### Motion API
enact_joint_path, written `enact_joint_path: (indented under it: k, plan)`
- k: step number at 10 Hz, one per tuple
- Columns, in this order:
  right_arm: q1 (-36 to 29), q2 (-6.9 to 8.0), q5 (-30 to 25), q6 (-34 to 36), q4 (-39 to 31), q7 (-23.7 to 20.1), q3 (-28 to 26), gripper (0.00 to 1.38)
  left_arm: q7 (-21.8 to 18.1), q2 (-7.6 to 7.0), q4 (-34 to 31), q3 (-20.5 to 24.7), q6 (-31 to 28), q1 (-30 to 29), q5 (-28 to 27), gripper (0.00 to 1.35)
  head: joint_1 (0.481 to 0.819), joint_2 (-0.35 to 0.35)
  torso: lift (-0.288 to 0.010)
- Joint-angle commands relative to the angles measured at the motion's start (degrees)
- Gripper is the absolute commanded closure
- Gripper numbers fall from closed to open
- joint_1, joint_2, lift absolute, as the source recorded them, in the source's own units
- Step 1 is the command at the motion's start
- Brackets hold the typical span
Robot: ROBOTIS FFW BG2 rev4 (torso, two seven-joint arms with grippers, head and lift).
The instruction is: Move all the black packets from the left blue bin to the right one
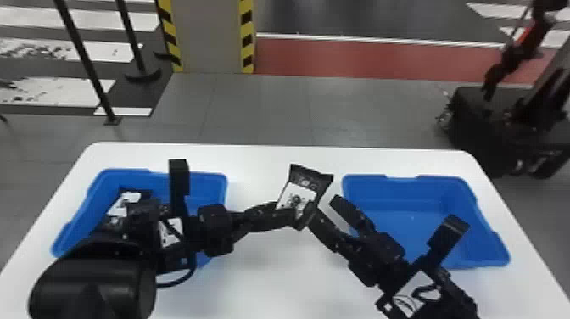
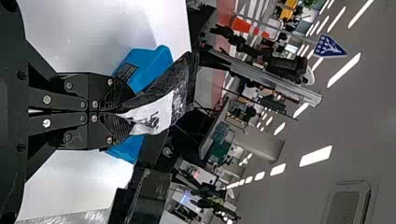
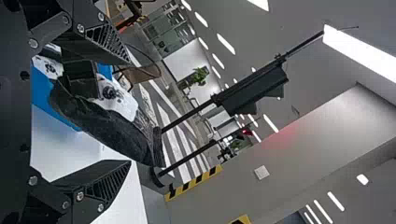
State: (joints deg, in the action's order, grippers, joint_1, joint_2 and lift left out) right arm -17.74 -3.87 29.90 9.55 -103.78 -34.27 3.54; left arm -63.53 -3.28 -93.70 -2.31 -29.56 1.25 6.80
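Note:
Between the bins, above the table, my left gripper [image 1: 292,217] is shut on the lower end of a black packet [image 1: 299,197] with a white label. In the left wrist view the left gripper [image 2: 122,112] pinches one end of the packet [image 2: 161,105]. My right gripper [image 1: 323,214] is open at the packet's right side; in the right wrist view the packet [image 3: 112,123] lies between the spread fingers of the right gripper [image 3: 130,112]. Other packets [image 1: 125,203] lie in the left blue bin [image 1: 208,180], partly behind the left arm. The right blue bin [image 1: 407,220] holds no visible packet.
Both bins stand on a white table [image 1: 271,280], with a gap between them. The left forearm crosses over the left bin, and the right arm reaches in across the near-left side of the right bin. Beyond the table's back right corner stands dark equipment [image 1: 487,127].

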Motion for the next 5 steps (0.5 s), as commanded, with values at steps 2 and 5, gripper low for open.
enact_joint_path:
  k: [2, 5]
  plan:
    - [3.0, -1.14, -0.2, -0.7, 3.3, 0.1, -0.9, 0.29, -0.2, -0.06, 0.0, -1.1, -0.8, 0.3, 0.1, 1.21, 0.695, -0.074, -0.110]
    - [4.7, -1.14, 0.8, 0.7, 4.6, 0.0, -1.0, 0.32, -0.3, 0.03, 1.1, -2.5, -1.1, 0.7, 0.6, 1.21, 0.695, -0.102, -0.110]
